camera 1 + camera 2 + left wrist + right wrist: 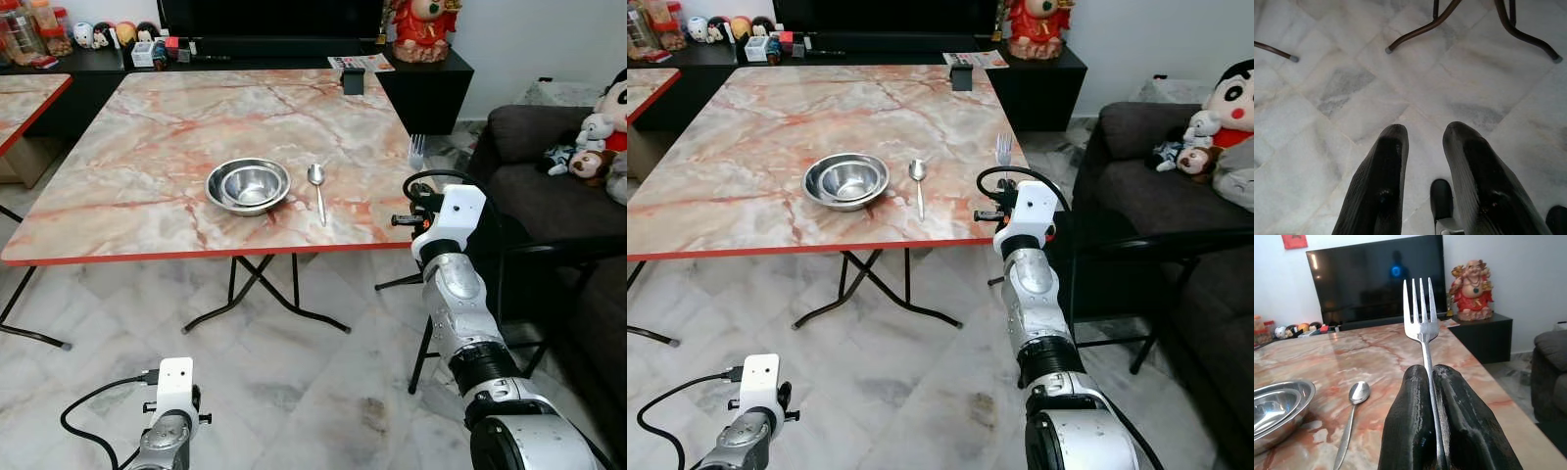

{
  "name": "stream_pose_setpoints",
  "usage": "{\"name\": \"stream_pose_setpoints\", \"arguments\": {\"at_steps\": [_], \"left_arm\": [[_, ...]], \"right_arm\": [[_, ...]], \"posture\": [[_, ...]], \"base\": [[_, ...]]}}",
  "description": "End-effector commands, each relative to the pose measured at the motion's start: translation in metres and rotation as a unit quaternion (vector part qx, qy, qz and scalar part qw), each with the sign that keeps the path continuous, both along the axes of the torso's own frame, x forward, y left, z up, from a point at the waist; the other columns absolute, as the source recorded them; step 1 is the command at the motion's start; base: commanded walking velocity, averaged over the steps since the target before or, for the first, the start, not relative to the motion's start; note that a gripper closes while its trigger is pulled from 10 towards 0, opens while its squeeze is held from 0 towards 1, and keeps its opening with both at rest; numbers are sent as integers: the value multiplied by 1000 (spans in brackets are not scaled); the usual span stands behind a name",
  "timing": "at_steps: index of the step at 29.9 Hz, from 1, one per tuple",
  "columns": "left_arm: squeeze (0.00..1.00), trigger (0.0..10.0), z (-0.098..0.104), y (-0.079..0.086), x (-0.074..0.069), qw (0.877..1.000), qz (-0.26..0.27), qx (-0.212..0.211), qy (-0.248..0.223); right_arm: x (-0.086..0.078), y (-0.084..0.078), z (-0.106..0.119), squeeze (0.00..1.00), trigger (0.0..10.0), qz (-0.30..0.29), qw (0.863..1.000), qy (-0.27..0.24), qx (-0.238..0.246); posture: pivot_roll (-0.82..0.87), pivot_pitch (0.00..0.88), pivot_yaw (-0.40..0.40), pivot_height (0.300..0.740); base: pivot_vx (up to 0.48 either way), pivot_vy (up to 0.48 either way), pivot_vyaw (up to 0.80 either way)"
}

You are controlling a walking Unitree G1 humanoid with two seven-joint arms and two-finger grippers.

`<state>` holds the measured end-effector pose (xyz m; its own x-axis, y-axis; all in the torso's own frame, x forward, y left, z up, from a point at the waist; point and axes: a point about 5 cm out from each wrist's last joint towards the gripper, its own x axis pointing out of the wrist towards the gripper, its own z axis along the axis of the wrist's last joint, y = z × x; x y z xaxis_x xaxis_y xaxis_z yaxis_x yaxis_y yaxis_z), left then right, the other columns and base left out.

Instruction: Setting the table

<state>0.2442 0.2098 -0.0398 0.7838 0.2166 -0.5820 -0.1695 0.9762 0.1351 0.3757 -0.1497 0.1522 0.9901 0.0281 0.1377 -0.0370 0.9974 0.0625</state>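
Two nested steel bowls (248,185) sit near the front of the marble table (147,127), with a spoon (316,186) lying just to their right. My right gripper (1431,377) is shut on a silver fork (1421,316), tines pointing up. It is held just off the table's right edge, beside the spoon; the fork's tines (416,151) rise above the right wrist. My left gripper (1422,134) hangs low over the floor, open with nothing between its fingers.
A dark sofa (549,186) with soft toys stands close on the right. A black TV cabinet (294,59) with a screen and a red figurine (424,27) lines the far wall. A small black box (353,80) sits at the table's far edge. A second table (24,98) is left.
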Motion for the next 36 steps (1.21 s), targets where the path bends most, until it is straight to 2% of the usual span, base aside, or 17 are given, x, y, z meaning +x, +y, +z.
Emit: {"name": "stream_pose_setpoints", "arguments": {"at_steps": [1, 3, 9, 36], "left_arm": [[0, 10000, -1, 3, -1, 1000, 6, 1, 8], [0, 10000, -1, 3, -1, 1000, 6, 1, 7], [0, 10000, 0, 4, -1, 1000, 7, 2, 7], [0, 10000, -1, 4, -2, 1000, 2, 4, 9]], "right_arm": [[1, -1, 5, 0, 10000, -2, 1000, -6, 4], [1, -1, 6, 0, 10000, -2, 1000, -6, 11], [1, -2, 9, 0, 10000, -3, 1000, -16, -13], [-2, -2, 2, 0, 10000, -6, 1000, 1, -3]], "posture": [[-13, 101, -3, 740], [-13, 101, -3, 740], [-15, 101, -1, 740], [-16, 109, 4, 740]], "base": [[322, 0, 0], [322, 0, 0], [328, 0, 85], [347, 0, 35]]}}
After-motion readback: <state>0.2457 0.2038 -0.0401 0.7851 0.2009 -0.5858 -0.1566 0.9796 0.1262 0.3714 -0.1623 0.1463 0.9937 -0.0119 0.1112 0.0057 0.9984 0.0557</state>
